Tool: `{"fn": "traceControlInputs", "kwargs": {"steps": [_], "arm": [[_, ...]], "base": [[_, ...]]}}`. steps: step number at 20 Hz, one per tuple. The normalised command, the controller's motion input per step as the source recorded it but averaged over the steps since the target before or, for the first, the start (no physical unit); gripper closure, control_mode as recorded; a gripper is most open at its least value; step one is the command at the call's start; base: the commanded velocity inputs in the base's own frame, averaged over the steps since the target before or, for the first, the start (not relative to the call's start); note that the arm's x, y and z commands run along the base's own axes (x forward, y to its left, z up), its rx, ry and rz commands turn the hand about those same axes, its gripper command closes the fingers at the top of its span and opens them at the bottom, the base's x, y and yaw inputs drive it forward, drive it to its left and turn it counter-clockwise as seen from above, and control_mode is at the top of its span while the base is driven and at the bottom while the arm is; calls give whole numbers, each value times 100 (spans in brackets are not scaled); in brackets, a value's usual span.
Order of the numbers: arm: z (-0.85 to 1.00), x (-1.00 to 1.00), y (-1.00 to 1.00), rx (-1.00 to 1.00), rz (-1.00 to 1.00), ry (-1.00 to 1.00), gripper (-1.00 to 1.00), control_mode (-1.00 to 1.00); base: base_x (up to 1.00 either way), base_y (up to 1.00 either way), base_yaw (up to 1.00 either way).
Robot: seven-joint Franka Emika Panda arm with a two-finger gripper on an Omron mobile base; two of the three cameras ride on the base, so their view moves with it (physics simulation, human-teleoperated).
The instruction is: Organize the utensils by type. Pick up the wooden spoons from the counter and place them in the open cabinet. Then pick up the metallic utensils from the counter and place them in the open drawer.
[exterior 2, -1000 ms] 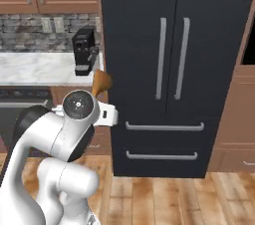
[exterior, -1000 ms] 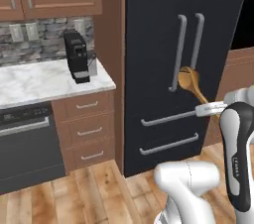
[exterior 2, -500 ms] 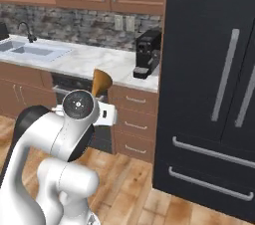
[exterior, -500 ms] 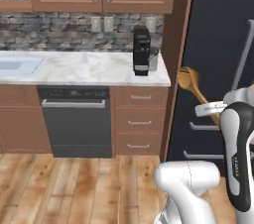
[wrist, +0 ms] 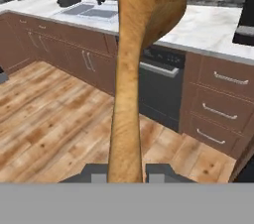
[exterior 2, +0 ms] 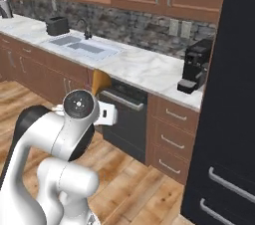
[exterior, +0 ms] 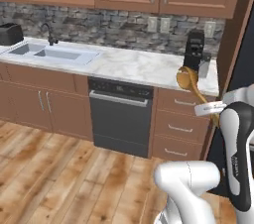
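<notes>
The hand (wrist: 126,172) is pinching the handle of the large wooden spoon (wrist: 134,59), one dark finger on each side at the bottom of the hand view. The spoon's long axis runs straight out from the hand, bowl at the far end, rising to the frame's top. In the left base view the spoon (exterior: 191,85) sits at centre right, in front of the marble tabletop (exterior: 134,64). Which way the open cabinet lies cannot be told from these views.
</notes>
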Motion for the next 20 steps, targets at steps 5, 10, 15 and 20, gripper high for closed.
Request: {"fn": "traceControlInputs", "kwargs": {"steps": [5, 10, 15, 20], "arm": [[0, 0, 0, 0, 0, 0, 100, 100], [0, 0, 0, 0, 0, 0, 100, 100], [0, 0, 0, 0, 0, 0, 100, 100], [0, 0, 0, 0, 0, 0, 100, 100]], "base": [[67, 28, 42], [84, 38, 38], [85, 38, 36], [91, 22, 35]]}}
